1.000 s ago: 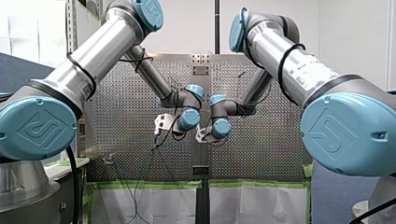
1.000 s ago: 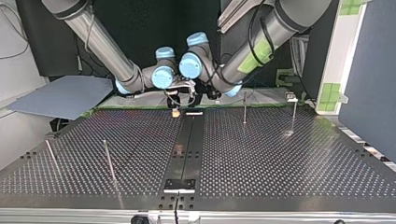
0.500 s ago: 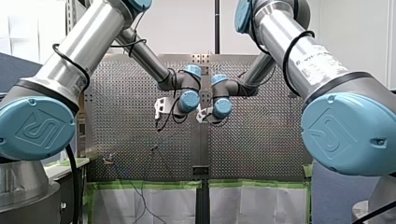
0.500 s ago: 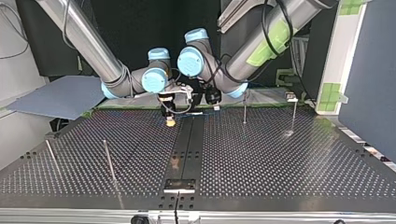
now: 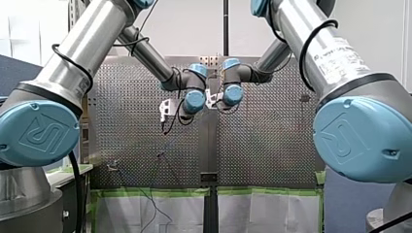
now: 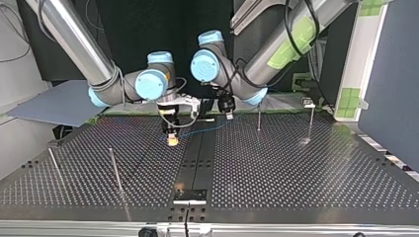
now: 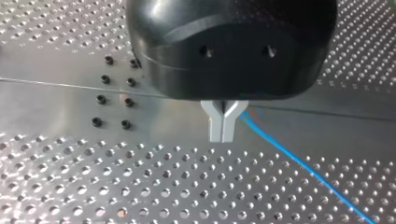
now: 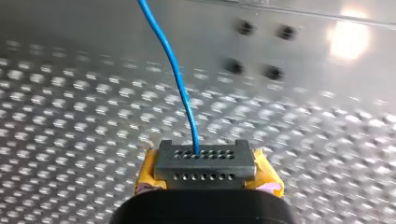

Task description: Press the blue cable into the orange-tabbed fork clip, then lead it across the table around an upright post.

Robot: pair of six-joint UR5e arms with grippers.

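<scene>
Both pincers were clamped on the blue cable (image 8: 173,70): right pincer (image 8: 205,161) had it running straight out ahead, left pincer (image 7: 223,125) nipped it at the tips. Couldn't spot the fork clip anywhere; a taut, low span looked like the smart approach

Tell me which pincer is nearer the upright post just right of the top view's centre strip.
Left. My left pincer hangs a little left of the post in that view; my right pincer is farther left, beyond the centre strip.
</scene>
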